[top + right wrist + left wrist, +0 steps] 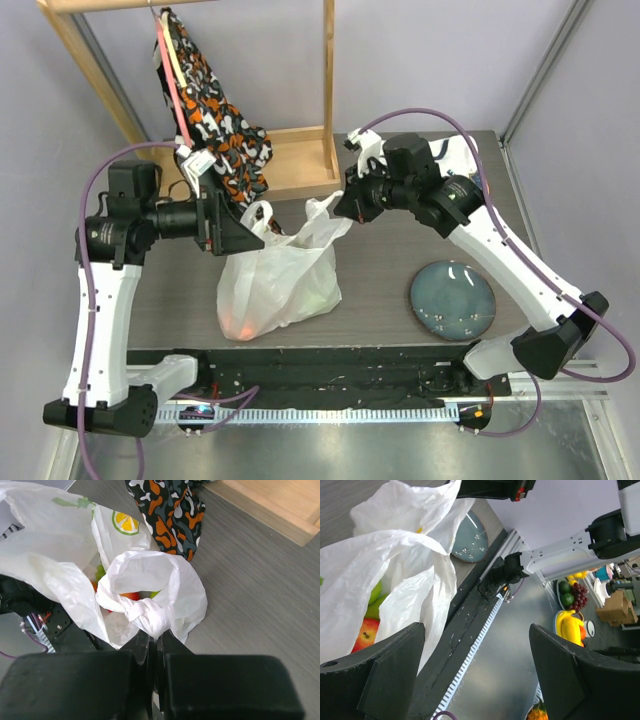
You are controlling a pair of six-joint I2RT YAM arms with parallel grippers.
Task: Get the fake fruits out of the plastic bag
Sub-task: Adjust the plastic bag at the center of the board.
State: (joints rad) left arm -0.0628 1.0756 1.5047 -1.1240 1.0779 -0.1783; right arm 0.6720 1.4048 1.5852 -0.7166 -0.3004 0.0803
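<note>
Plastic bag [275, 285]: crinkly translucent white, fake fruits [366, 634] inside.

Top external camera: high, behind arm bases, angled down over whole table [400, 250]. Farthest view. Plastic bag [275, 285] at centre, plate [452, 298] at right, wooden rack [300, 150] at far edge.

Left wrist camera: behind left gripper [476, 635], rolled sideways, close beside bag. Faces across table toward near-edge rail [465, 620]. Shares bag, plate and rail with top view.

Right wrist camera: behind right gripper [155, 639], nearest of all. Looks down onto bag mouth. Patterned cloth [170, 515] beyond, also in top view.
</note>
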